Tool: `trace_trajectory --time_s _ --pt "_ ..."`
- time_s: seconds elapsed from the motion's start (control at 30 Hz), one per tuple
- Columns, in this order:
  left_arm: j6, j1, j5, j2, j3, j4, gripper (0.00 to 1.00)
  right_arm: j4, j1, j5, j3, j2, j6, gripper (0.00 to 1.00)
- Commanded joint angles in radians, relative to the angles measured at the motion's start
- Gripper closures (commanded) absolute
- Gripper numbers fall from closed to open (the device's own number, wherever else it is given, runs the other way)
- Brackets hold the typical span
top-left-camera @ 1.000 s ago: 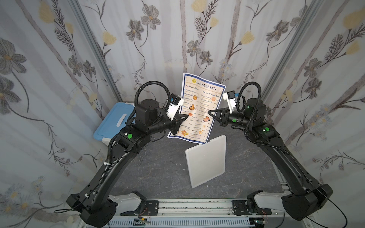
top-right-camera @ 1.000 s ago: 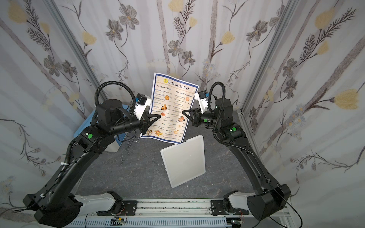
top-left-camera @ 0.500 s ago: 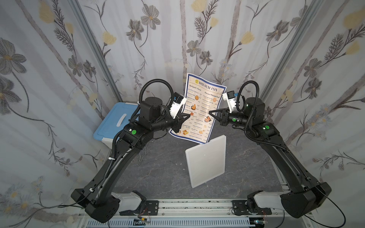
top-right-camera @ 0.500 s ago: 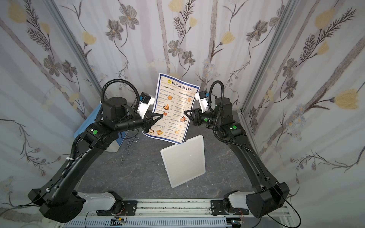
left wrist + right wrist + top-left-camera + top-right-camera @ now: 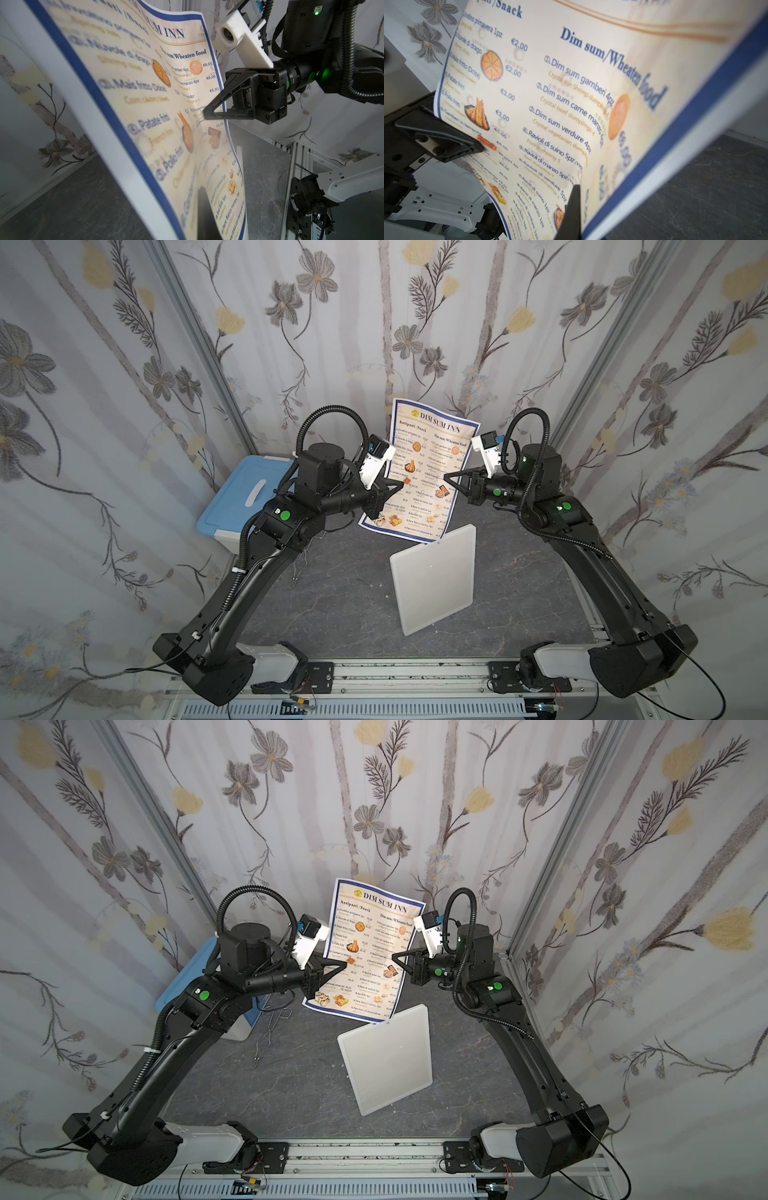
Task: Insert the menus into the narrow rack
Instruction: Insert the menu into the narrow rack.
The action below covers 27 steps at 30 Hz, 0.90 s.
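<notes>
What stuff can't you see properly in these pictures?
- Rack slot and foot: in both top views only its flat white face shows.
- Menu small print: too small in the top views, partly blurred in the wrist views.
- Blue-lidded box: partly hidden behind the left arm in both top views.
- Left gripper in its own wrist view: cut off by the edge; only a dark fingertip shows.

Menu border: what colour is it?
Dark blue, framing the cream menu; clearest in the right wrist view.

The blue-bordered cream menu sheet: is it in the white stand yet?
Out. The whole cream menu sheet shows, held up beyond the thin white plastic rack by the left gripper and right gripper.
</notes>
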Motion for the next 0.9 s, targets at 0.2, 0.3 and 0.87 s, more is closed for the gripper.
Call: trace_trajectory --time_s 0.2,0.3,0.87 --pt "-0.032 0.001 0.037 -0.006 -0.020 0.016 1.00 0.012 -0.006 -0.060 0.016 0.027 -0.063 0.99" --pt "-0.042 0.001 0.045 -0.003 -0.026 0.029 1.00 -0.006 -0.006 -0.055 0.030 0.035 -0.092 0.99" --pt "-0.133 0.001 0.150 -0.040 -0.112 0.118 0.63 -0.083 -0.098 -0.219 -0.011 -0.004 -0.302 1.00"
